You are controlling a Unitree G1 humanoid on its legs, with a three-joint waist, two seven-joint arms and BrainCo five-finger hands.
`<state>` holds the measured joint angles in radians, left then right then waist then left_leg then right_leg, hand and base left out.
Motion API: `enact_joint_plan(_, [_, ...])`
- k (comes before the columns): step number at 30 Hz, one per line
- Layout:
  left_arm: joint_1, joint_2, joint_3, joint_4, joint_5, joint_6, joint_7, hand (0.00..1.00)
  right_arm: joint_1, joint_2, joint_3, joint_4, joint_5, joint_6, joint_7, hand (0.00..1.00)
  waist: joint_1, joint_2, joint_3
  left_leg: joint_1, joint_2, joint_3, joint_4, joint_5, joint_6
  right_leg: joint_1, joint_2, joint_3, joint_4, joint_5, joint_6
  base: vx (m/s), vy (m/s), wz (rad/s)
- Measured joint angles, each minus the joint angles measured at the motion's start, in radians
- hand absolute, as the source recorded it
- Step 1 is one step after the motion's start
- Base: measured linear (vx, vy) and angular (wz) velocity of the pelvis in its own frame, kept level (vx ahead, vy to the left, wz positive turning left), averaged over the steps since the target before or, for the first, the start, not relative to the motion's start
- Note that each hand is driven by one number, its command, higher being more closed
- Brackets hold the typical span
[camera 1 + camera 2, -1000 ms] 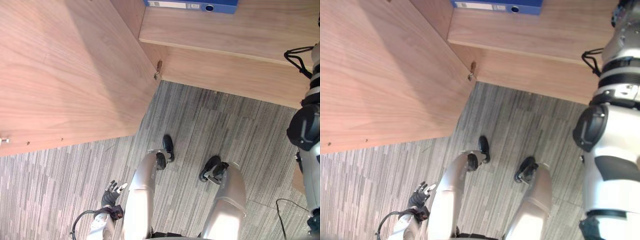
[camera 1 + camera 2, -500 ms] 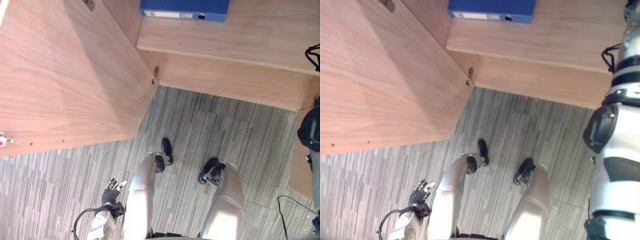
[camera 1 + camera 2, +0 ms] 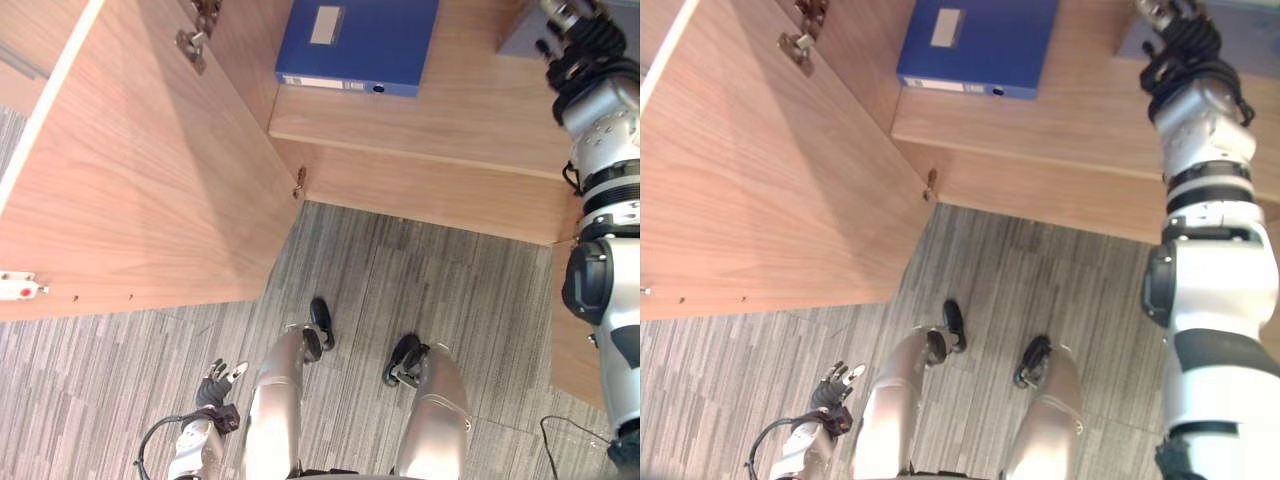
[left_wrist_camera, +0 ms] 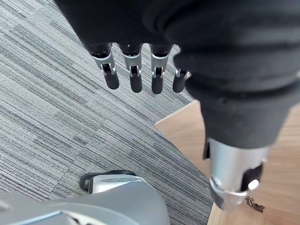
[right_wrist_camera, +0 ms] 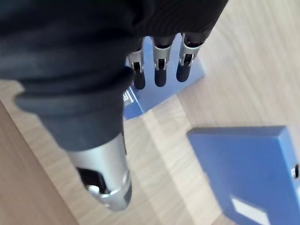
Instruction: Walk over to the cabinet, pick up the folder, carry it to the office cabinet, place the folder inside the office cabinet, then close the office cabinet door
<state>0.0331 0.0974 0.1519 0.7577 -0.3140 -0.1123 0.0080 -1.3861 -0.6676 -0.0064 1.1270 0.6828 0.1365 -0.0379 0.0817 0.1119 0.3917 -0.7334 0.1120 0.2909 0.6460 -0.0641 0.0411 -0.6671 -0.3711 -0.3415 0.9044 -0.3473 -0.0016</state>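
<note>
Blue folder (image 3: 358,45) lies flat on cabinet shelf (image 3: 470,110), spine twd robot, long axis running along the shelf. R hand (image 3: 578,45) is up over the shelf, fingers straight, holding nothing. The folder sits to its left, w/ a second folder (image 5: 152,96) right under it. L hand (image 3: 218,385) hangs low near the floor, relaxed, well apart. R arm is nearer. Door (image 3: 150,180) is open.

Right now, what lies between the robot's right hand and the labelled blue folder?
A bare strip of wooden shelf, in the right wrist view; the right hand is over a second blue folder.
</note>
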Motion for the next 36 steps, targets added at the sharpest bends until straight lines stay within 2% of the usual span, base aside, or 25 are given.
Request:
enact_joint_plan(6, [-0.016,0.017,0.068,0.021,0.036,0.006,-0.012,0.00,0.049,0.021,-0.013,0.018,-0.115,0.026,0.050,0.00,-0.002,-0.012,-0.026,0.055,0.003,0.004,-0.042,0.005,-0.003,0.056,0.019,-0.008,-0.056,0.014,0.003,0.05,0.000,-0.05])
enact_joint_plan(10, [-0.016,0.018,0.068,0.020,0.039,0.016,-0.017,0.00,0.049,0.019,-0.013,0.046,-0.174,0.058,0.094,0.00,-0.003,-0.015,-0.036,0.083,-0.001,0.007,-0.060,0.006,-0.005,0.081,0.021,-0.010,-0.072,0.015,0.005,0.04,-0.009,-0.02])
enact_joint_plan(12, [-0.013,0.020,0.068,0.020,0.039,0.018,-0.027,0.00,0.057,0.019,-0.013,0.052,-0.240,0.072,0.123,0.00,-0.002,-0.015,-0.044,0.095,-0.004,0.007,-0.072,0.010,-0.008,0.092,0.021,-0.012,-0.080,0.016,0.006,0.00,0.000,0.00])
enact_joint_plan(19, [-0.006,0.032,0.065,0.018,0.039,0.021,-0.053,0.00,0.108,0.005,-0.014,0.077,-0.406,0.075,0.183,0.00,0.003,-0.014,-0.046,0.125,-0.015,0.007,-0.104,0.021,-0.010,0.116,0.018,-0.015,-0.096,0.017,0.008,0.00,0.000,0.00])
enact_joint_plan(25, [0.007,0.047,0.058,-0.017,0.038,0.023,-0.072,0.00,0.146,0.003,-0.058,0.084,-0.434,0.075,0.195,0.00,0.005,-0.013,-0.048,0.128,-0.018,0.007,-0.117,0.025,-0.010,0.117,0.018,-0.017,-0.104,0.018,0.010,0.00,0.000,0.00])
enact_joint_plan(29, [0.039,0.050,0.035,-0.041,0.037,0.025,-0.080,0.00,0.175,-0.009,-0.081,0.084,-0.473,0.075,0.207,0.00,0.011,-0.003,-0.056,0.130,-0.020,0.002,-0.121,0.025,-0.010,0.126,0.019,-0.025,-0.113,0.018,0.010,0.01,0.001,0.02])
enact_joint_plan(36, [0.081,0.068,0.000,-0.062,0.030,0.025,-0.082,0.00,0.235,-0.031,-0.079,0.085,-0.489,0.074,0.210,0.00,0.020,0.005,-0.061,0.125,-0.027,0.003,-0.135,0.029,-0.010,0.117,0.015,-0.026,-0.117,0.018,0.011,0.00,0.000,0.00])
